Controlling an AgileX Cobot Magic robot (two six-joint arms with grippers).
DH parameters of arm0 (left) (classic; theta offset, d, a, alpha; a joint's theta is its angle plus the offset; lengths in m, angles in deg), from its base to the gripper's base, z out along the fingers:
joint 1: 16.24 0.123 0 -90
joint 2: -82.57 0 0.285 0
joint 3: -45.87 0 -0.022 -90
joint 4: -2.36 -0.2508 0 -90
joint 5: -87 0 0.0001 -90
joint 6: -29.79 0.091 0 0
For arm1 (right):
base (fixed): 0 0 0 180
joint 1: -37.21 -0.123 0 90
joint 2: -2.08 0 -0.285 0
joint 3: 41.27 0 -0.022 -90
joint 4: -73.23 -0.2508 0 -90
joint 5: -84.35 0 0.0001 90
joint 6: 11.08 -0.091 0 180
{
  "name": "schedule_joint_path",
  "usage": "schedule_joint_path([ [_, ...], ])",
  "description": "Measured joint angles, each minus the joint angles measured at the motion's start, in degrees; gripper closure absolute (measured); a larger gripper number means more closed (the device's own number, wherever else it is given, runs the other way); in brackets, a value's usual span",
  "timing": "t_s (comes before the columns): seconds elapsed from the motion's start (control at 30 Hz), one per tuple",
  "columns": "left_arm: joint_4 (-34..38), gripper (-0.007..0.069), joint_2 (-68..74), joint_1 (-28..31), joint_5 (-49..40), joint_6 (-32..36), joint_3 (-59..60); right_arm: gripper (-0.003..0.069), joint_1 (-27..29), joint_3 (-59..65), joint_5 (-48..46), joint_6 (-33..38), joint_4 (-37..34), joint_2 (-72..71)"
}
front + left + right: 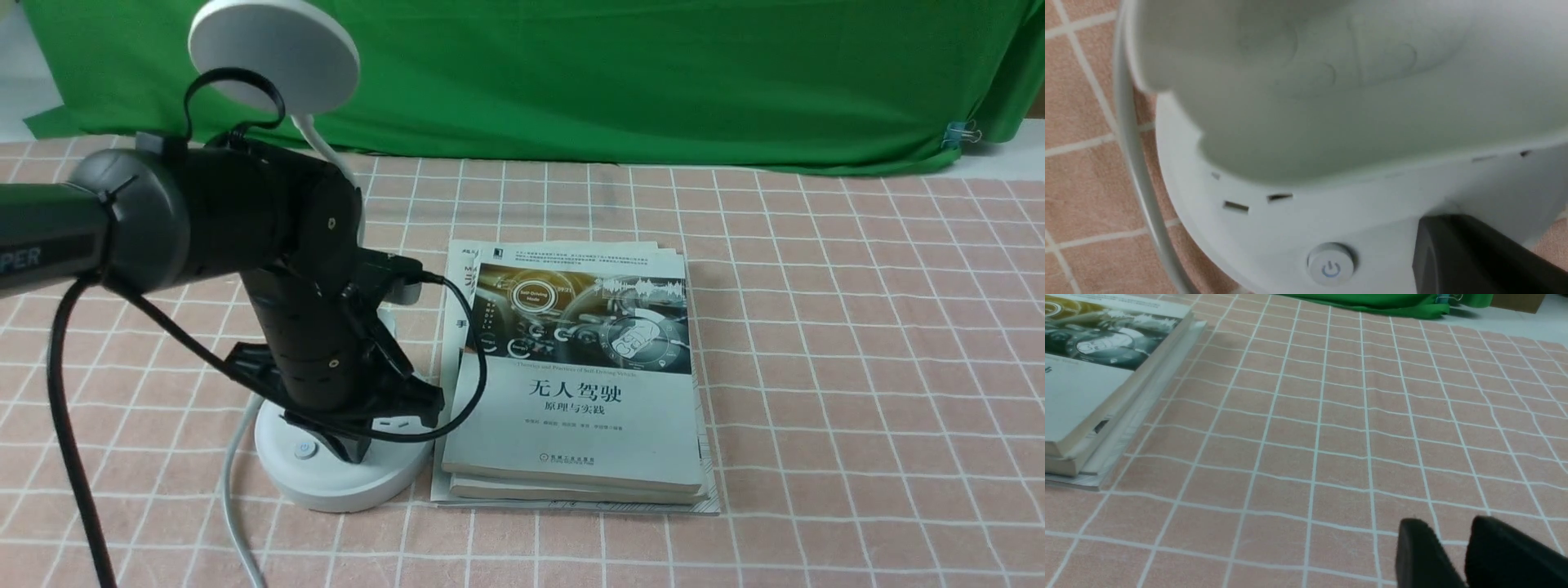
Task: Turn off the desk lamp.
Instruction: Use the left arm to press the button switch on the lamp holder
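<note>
The white desk lamp stands at the left: round disc head [273,53], thin gooseneck [322,143], round base [326,486] with a small power button [304,449]. My left gripper [351,447] points down, looks shut, and its tip rests on the base just right of that button. In the left wrist view the dark tip [1429,232] sits on the white base [1274,228] beside the power button [1331,267], which shows a blue symbol, below the cup holder [1331,81]. The second button is hidden. My right gripper [1453,535] hovers low over the cloth, narrowly open and empty.
A stack of books [571,384] lies right of the lamp base, touching or nearly so; it also shows in the right wrist view [1094,375]. The lamp's white cord [233,506] runs toward the front edge. A green backdrop [571,73] hangs behind the pink checked tablecloth [857,367].
</note>
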Motion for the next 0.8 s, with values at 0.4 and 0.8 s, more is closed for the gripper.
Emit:
schedule_joint_path([
  [0.4,0.5,0.0619,-3.21,-0.2,0.59,-0.12,0.06,0.0419,0.0,0.0,0.0,0.0,0.0,0.0],
  [0.8,1.28,0.0619,-2.24,-0.49,0.52,0.68,0.15,0.0419,0.0,0.0,0.0,0.0,0.0,0.0],
])
